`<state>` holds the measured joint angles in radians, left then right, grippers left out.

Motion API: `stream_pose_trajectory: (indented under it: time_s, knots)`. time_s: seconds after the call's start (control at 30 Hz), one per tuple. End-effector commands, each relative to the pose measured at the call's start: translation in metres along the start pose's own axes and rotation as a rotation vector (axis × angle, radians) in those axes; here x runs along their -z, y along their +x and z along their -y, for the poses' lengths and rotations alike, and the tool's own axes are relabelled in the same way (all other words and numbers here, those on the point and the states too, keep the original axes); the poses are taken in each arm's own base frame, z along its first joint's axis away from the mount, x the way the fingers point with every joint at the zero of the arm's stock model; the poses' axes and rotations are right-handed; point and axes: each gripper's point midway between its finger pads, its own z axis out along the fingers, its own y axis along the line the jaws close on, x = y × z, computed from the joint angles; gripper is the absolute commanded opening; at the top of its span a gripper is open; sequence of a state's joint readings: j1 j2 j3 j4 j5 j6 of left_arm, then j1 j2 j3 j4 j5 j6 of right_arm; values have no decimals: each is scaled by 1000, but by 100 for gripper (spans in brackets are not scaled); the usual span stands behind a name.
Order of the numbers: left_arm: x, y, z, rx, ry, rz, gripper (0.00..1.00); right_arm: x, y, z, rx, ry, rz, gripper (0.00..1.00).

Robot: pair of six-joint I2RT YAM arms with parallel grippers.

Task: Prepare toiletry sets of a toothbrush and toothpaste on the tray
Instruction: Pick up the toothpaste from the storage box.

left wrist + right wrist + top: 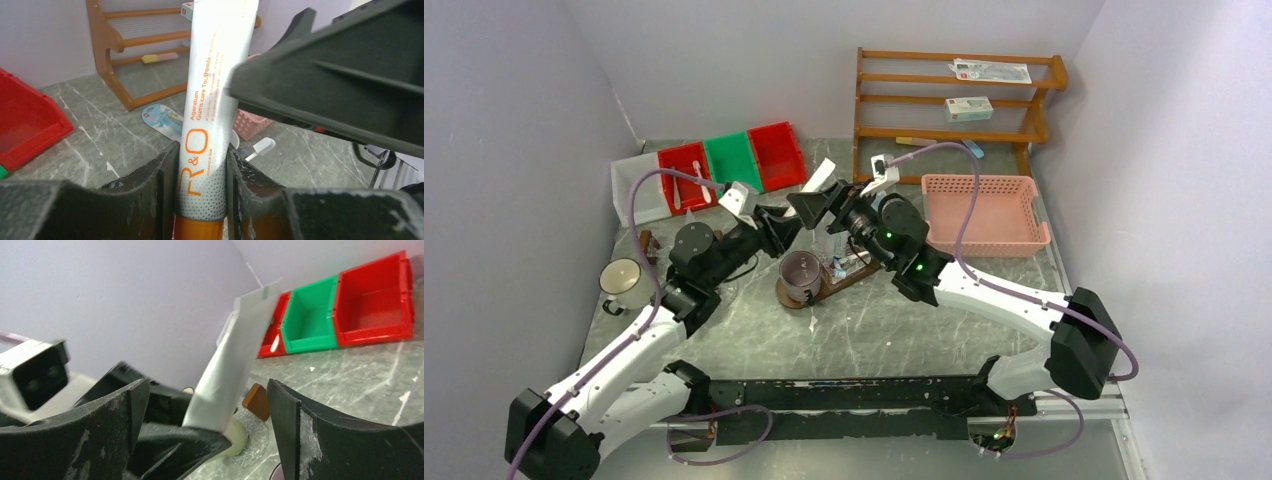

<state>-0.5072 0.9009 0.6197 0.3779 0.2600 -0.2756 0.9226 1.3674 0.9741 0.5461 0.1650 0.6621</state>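
Two hands on one toothpaste tube [210, 90]: left hand [202, 167] clamped near its orange end; right hand [206, 392] spread wide around the upper part, apparently without contact.

White toothpaste tube [210, 100] with orange lettering, held upright in the air — a grey mug [802, 274] stands on the brown tray [824, 293].

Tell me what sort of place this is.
Most likely a robotics lab test cell, not a real bathroom: robot arms bolted to a marble-look table, plain walls boxing it in, and coloured plastic bins near a wooden rack.
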Motion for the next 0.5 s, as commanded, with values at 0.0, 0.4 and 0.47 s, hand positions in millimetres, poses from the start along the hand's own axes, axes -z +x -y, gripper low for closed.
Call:
stream_pose_trajectory:
  time_s: [0.0,0.4,0.47]
  knots:
    - [-1,-24,6,-101,-42,118,13,-7,-8,16,-86,121,55,90]
    - [1,-19,8,-126,-82,151,16,-8,8,11,-132,101,14,60]
    - [2,-19,9,-124,-80,154,16,-10,10,10,-128,100,5,56]
